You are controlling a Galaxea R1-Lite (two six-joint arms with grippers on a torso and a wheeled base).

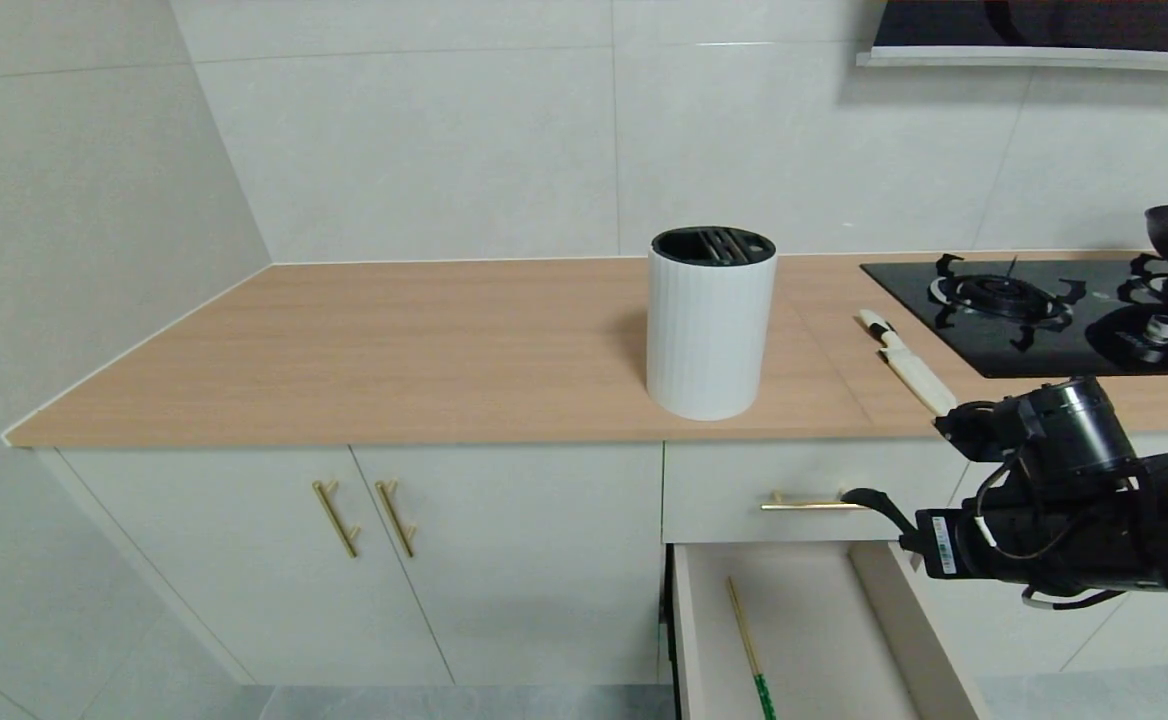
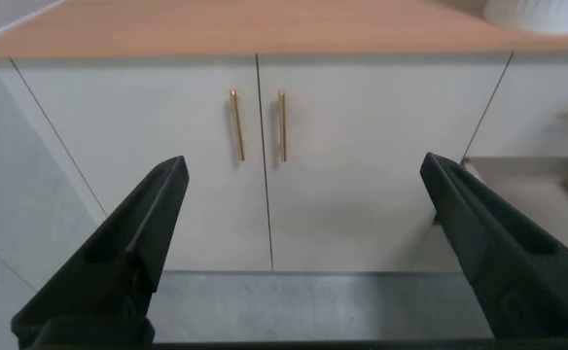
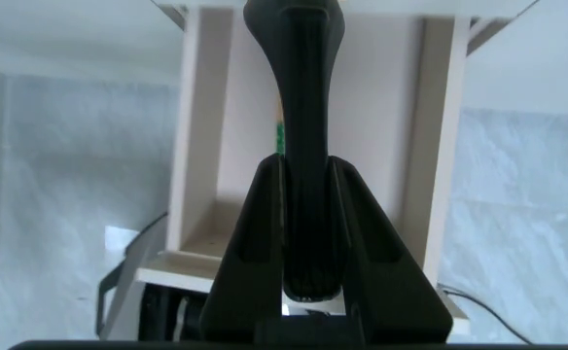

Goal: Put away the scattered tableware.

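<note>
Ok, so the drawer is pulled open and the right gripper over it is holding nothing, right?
Not quite. The drawer is open, but the right gripper is shut on a black utensil; the right wrist view shows the handle clamped in it, over the drawer.

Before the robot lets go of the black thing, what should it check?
1. Is the drawer open? ok.
2. Is the right gripper shut on the black utensil? ok.
3. Is the black utensil over the drawer? ok, judging by the right wrist view.
4. Is the chopstick out of the way? ok, it lies near the drawer's left side.
5. Is the left gripper free? ok, open.
6. Is the knife put away? not ok, it lies on the counter.
</note>
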